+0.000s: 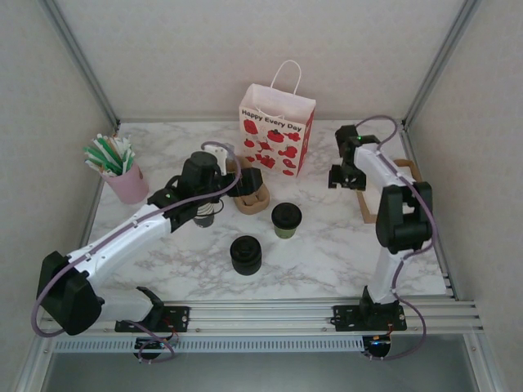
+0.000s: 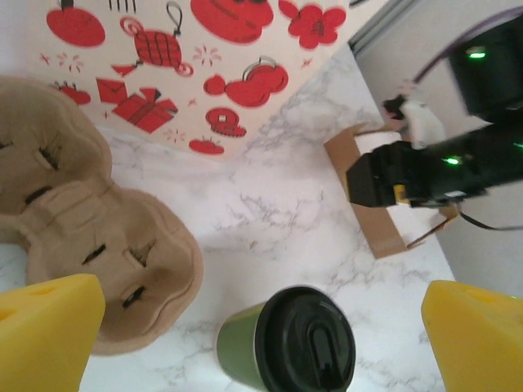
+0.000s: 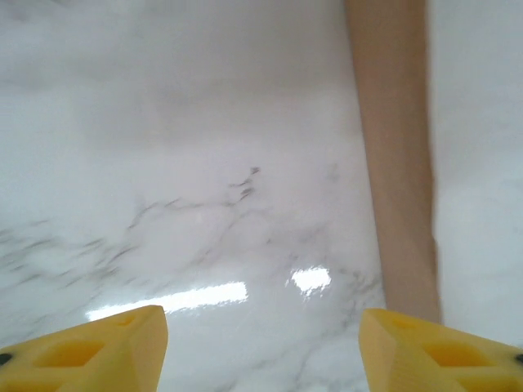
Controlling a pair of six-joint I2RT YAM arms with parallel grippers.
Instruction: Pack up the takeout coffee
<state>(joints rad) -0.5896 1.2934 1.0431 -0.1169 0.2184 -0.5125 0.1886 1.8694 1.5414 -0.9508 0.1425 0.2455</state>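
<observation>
The takeout coffee (image 1: 286,219) is a small green cup with a round black lid, standing upright on the marble table (image 1: 327,245). In the left wrist view the takeout coffee (image 2: 298,345) stands low in frame beyond my left gripper (image 2: 261,335). That gripper's yellow fingertips (image 2: 49,327) are wide open and hold nothing. From above, my left gripper (image 1: 247,183) hovers over the brown cup carrier (image 1: 252,199), just left of the coffee. My right gripper (image 1: 345,175) is open at the far right, above bare marble. In the right wrist view nothing lies between the fingers of my right gripper (image 3: 265,351).
A white gift bag (image 1: 278,131) with red prints stands at the back centre. A shallow brown cardboard tray (image 1: 382,196) lies at the right. A black lid stack (image 1: 246,254) sits in front, a cup stack (image 1: 204,217) under the left arm, a pink straw holder (image 1: 122,181) far left.
</observation>
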